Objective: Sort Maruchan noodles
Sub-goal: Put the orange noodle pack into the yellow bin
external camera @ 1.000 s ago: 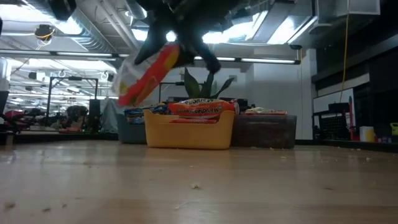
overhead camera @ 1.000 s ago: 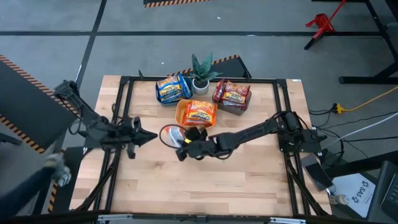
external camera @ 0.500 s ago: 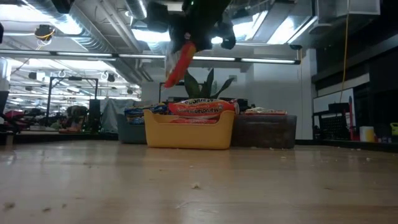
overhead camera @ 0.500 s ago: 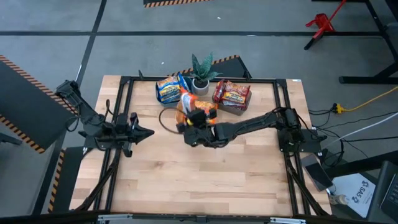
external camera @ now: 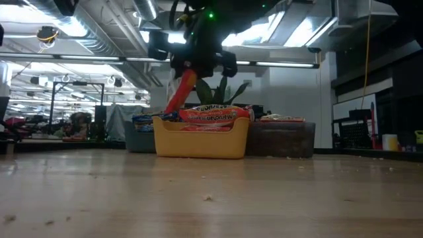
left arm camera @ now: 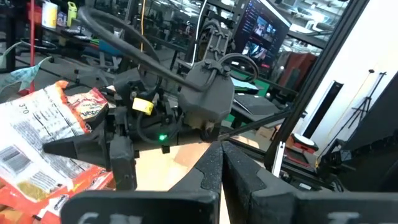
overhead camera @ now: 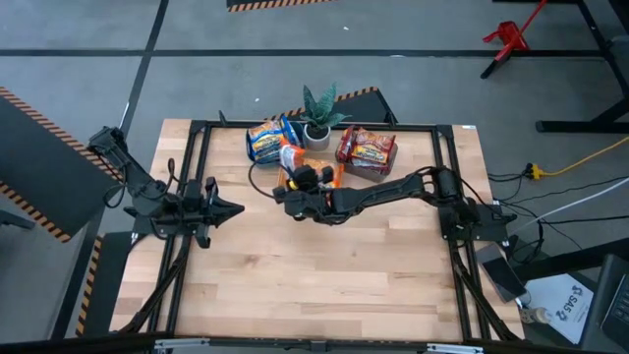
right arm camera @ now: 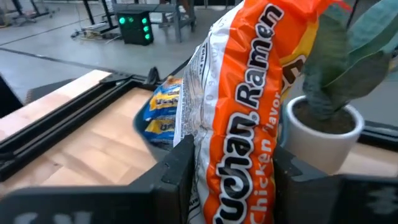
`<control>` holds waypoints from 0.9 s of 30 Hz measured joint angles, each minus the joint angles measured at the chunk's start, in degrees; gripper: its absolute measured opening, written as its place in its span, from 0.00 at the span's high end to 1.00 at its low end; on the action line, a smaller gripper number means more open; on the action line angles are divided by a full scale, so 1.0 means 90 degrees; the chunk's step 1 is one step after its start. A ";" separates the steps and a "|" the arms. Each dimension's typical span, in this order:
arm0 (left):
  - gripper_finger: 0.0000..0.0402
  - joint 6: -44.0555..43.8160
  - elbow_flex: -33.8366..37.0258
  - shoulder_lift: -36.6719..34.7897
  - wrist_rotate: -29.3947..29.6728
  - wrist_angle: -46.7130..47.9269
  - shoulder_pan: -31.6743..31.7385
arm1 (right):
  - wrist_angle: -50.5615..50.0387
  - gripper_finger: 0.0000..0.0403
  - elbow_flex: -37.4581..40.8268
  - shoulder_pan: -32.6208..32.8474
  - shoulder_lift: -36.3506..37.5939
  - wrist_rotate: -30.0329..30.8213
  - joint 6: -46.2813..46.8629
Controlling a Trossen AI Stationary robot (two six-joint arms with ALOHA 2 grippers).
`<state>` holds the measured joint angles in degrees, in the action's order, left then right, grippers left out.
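Right hand [overhead camera: 292,193] moved over orange bin [overhead camera: 285,177], clamped on orange packet [right arm camera: 239,118] between fingers

A pale wooden table [overhead camera: 324,265] carries three noodle-filled bins [overhead camera: 369,152] and a potted plant [overhead camera: 316,118] at its far edge.

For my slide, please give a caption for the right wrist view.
Right tool holds an orange ramen packet upright beside a potted plant, blue packets behind.
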<state>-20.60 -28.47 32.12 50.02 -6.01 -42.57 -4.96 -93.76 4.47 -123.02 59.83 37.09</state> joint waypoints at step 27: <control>1.00 -0.0022 0.0000 0.0012 0.0002 0.0122 -0.0002 | 0.1154 0.73 -0.0007 -0.0017 -0.0522 0.1279 -0.2014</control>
<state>-20.80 -28.47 32.23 50.04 -4.91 -42.59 5.42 -93.82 4.32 -127.72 71.34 18.96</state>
